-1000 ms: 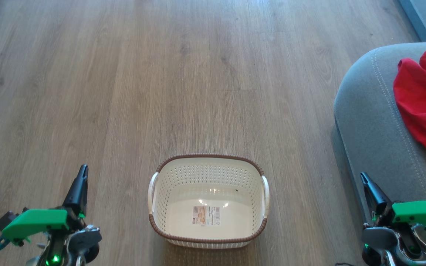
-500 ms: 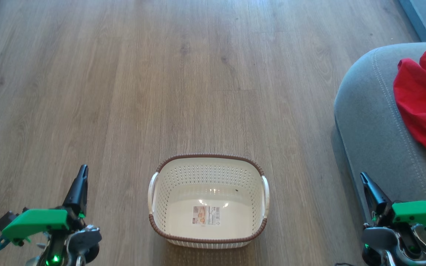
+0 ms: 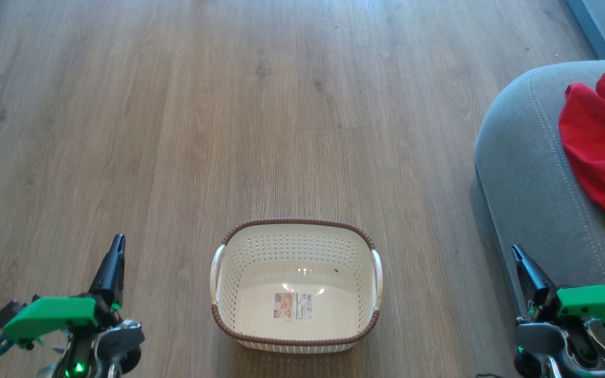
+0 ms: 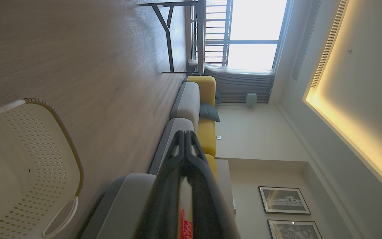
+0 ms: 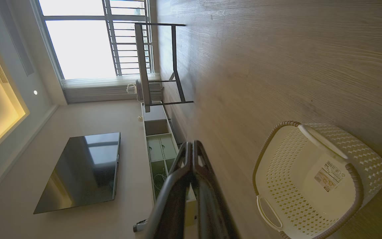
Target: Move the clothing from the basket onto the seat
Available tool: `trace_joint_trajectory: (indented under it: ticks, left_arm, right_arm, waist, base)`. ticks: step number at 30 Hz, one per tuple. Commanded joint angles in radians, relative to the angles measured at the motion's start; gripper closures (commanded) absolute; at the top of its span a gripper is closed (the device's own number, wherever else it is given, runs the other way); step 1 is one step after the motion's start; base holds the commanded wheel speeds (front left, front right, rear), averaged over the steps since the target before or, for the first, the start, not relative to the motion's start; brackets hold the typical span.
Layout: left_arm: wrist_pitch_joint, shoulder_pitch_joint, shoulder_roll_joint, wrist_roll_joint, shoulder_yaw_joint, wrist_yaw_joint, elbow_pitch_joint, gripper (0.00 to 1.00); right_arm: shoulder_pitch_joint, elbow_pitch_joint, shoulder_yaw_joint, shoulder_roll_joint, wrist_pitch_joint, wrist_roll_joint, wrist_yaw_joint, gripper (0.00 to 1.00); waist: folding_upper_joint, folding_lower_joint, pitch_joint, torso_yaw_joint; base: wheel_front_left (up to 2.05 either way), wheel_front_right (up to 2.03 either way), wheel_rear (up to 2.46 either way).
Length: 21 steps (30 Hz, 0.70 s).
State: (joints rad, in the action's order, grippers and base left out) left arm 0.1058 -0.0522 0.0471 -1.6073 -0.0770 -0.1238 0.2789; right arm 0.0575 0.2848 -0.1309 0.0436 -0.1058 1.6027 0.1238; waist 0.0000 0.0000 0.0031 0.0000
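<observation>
two grippers low at near edge, fingers of each pressed together, clamped on nothing: left gripper (image 3: 117,241) lower left, right gripper (image 3: 515,251) lower right. between them, basket (image 3: 292,247) upright on wood floor (image 3: 229,105), label sticker (image 3: 293,306) on its bottom. just beside right gripper, rounded corner of seat (image 3: 523,173). farther up on seat, clothing (image 3: 602,147) crumpled, well apart from basket and left gripper, nearer right gripper; bare seat fabric between. far end of room: table frame (image 5: 143,66), window (image 4: 250,30).
</observation>
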Motion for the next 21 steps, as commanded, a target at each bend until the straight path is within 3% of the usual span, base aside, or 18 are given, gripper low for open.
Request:
trace_joint_trajectory:
  ticks: [1, 21]
  left_arm:
    - [0.007, -0.056, 0.004, -0.002, -0.036, -0.007, -0.034, 1.00]
    - [0.008, -0.056, 0.004, -0.001, -0.037, -0.007, -0.034, 1.00]
  right_arm:
    - [0.050, -0.040, 0.017, 0.007, -0.007, 0.006, 0.007, 1.00]
    - [0.050, -0.040, 0.017, 0.007, -0.007, 0.006, 0.007, 1.00]
  waist:
    - [0.0000, 0.0000, 0.000, 0.000]
    - [0.0000, 0.0000, 0.000, 0.000]
  base:
    - [0.00, 0.00, 0.00]
    - [0.00, 0.00, 0.00]
